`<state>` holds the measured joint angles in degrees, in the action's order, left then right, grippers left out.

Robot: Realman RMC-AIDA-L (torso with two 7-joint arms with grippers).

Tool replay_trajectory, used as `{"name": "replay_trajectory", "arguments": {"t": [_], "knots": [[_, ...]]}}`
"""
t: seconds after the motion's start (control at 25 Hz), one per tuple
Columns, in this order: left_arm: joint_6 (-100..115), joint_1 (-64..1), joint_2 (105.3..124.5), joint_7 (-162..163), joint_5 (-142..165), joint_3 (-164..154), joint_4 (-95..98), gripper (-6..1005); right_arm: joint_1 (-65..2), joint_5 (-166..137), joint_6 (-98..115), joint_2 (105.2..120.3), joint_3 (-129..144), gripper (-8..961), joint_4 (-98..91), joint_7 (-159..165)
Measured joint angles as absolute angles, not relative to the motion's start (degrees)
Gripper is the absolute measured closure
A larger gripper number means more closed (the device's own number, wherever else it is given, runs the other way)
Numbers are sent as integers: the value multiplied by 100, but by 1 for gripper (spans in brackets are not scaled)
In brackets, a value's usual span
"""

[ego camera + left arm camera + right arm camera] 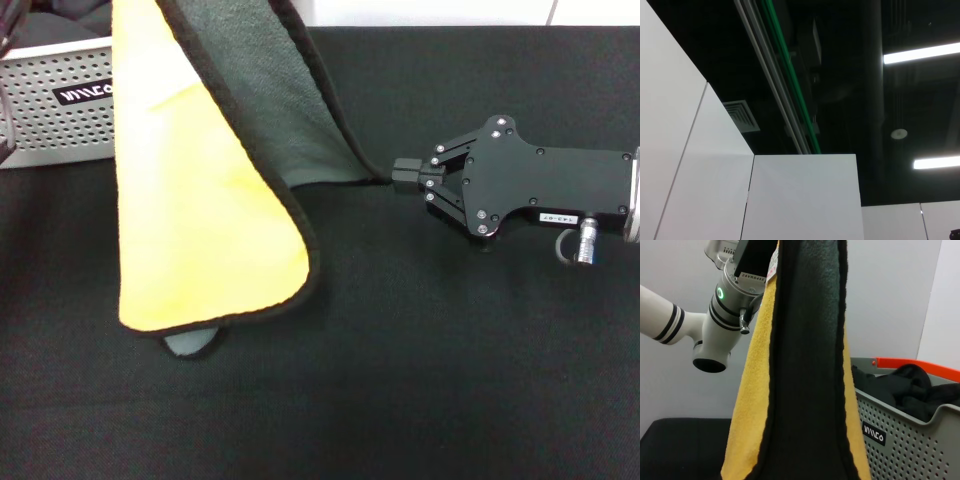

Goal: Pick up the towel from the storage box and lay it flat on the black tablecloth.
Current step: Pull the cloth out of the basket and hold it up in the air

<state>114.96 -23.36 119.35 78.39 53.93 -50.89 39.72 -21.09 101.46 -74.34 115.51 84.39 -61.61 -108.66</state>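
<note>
The towel [210, 220] hangs from above, out of the head view's top, its yellow side facing me and its grey-green side [270, 90] behind. Its lowest fold touches the black tablecloth [420, 360]. In the right wrist view the towel [805, 365] hangs from my left gripper [756, 257], whose fingers are out of view above the picture's top. My right gripper [400, 175] is held well above the tablecloth, fingertips together on the towel's black-trimmed edge. The storage box [55, 110] stands at the far left behind the towel.
Dark clothes [905, 387] lie in the storage box [910, 445], and an orange rim [920, 365] shows behind it. A white wall closes off the far side of the table. The left wrist view shows only ceiling and wall panels.
</note>
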Motion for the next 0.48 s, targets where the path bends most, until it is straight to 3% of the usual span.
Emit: {"name": "replay_trajectory", "arguments": {"t": [0.48], "knots": [[11496, -2379, 11926, 7847, 5386, -5077, 3972, 975, -2085, 10138, -7632, 11552, 8437, 777, -6152, -10894]]}}
